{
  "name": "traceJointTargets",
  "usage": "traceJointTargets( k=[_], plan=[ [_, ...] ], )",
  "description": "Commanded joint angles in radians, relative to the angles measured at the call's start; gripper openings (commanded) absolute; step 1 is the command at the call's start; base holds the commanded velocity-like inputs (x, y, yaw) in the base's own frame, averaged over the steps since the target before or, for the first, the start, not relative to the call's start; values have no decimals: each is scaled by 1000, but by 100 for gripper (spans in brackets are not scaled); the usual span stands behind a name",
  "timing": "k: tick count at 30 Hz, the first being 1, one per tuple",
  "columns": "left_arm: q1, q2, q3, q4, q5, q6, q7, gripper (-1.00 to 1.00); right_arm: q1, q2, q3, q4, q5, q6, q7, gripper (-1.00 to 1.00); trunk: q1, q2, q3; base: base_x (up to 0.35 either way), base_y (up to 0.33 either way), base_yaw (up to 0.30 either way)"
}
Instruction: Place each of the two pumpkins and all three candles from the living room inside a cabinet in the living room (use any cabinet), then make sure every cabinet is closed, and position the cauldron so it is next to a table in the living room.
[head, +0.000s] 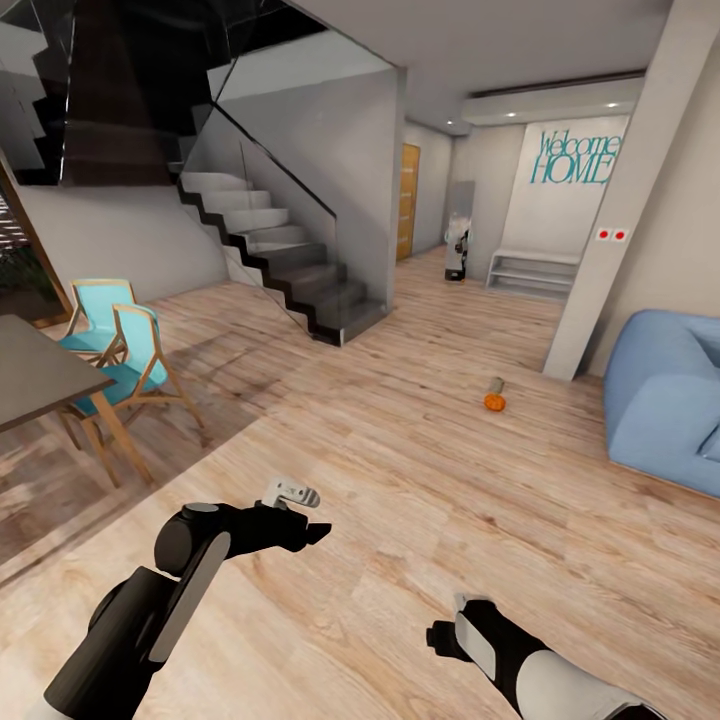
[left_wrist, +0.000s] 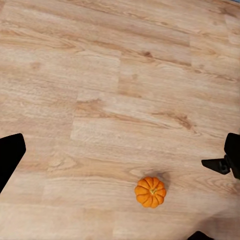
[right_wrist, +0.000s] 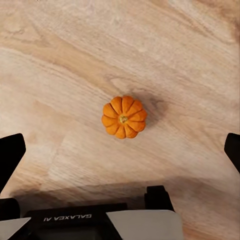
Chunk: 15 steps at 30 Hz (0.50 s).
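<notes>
Pale plank floor (head: 420, 480) runs past a staircase (head: 280, 260) to a far blue sofa (head: 665, 400). One pumpkin (head: 494, 402) sits far ahead beside what may be a candle (head: 495, 385). Another pumpkin (right_wrist: 124, 117) lies directly below the spread right gripper (right_wrist: 120, 150), untouched. The left gripper (left_wrist: 120, 155), also spread, hovers nearby.

Pumpkins and candle on the wood floor.
Far pumpkin (head: 494, 402) upright, touching a grey-beige candle (head: 495, 385) just behind; second pumpkin (right_wrist: 124, 117) upright, ribbed, stem up, alone on bare planks.
</notes>
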Motion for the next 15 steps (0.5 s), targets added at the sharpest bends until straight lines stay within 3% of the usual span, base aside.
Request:
traceJointTargets(
  k=[1, 15],
  plan=[
    [-1, 1, 0, -1, -5, 3, -6, 100, 0, 0, 8, -2, -11, 3, -8, 100, 4, -8, -4, 0, 0, 0],
    [-1, 0, 4, 0, -4, 3, -6, 100, -1, -1, 4, 11, -13, 2, -9, 100, 58, -106, -48, 0, 0, 0]
  ],
)
